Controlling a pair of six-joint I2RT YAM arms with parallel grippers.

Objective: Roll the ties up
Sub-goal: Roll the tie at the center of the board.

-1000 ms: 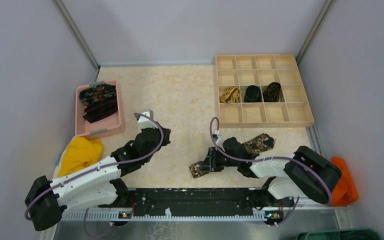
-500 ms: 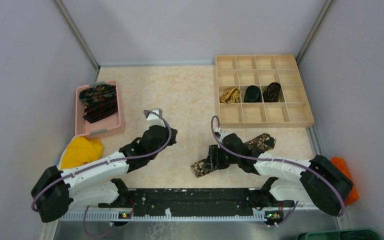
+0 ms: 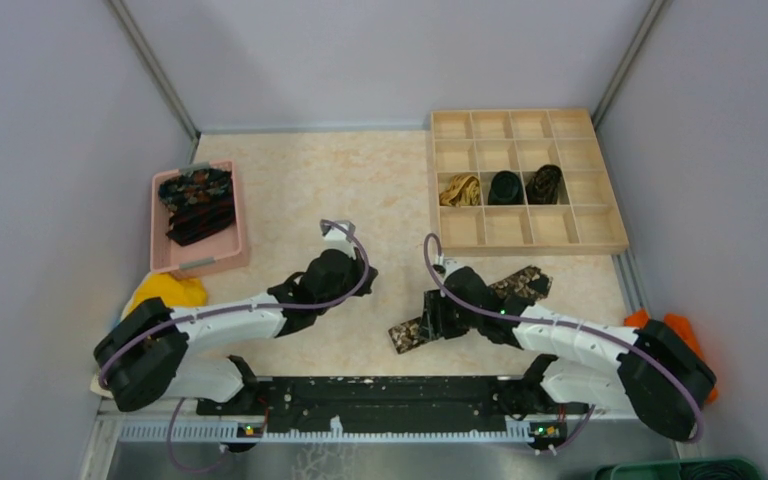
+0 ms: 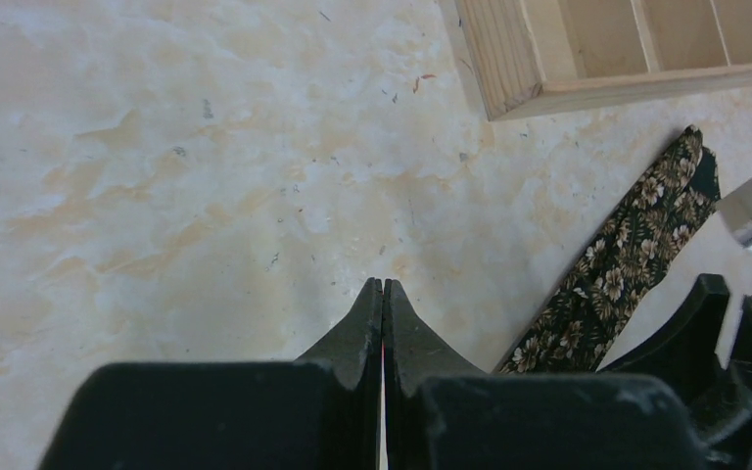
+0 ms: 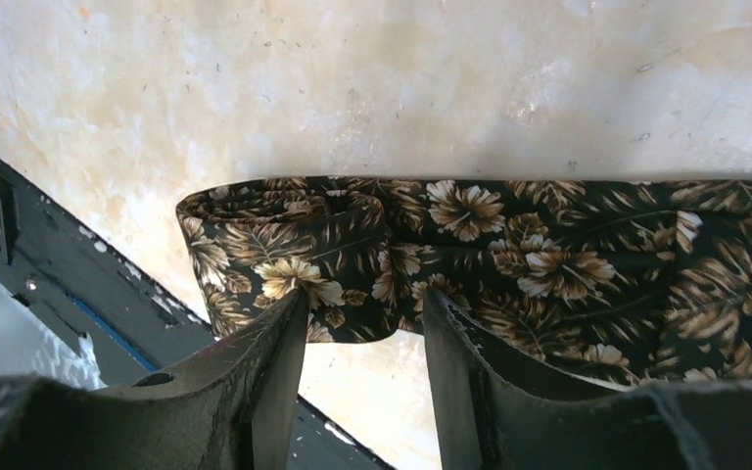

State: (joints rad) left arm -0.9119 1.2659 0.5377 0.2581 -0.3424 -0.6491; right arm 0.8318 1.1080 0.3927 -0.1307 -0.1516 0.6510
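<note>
Floral tie (image 5: 509, 245) on desk (image 3: 360, 190) just before wooden box (image 3: 560, 246), one end loosely rolled. Right gripper (image 5: 362, 304) jaws part open astride roll edge; left gripper (image 4: 383, 289) jaws closed, empty. Risk: shallow pinch lets roll unwind.

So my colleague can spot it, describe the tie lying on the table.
Start at the wooden grid box, far right. Just in front of it a tie lies diagonally, partly under the right gripper. Unlike the rolled ties in the box, it's stretched out, dark with tan flowers.

Robot lab cell, grey panel walls (image 3: 50, 130), marbled tabletop (image 3: 360, 190), metal mounting rail (image 3: 390, 431)
</note>
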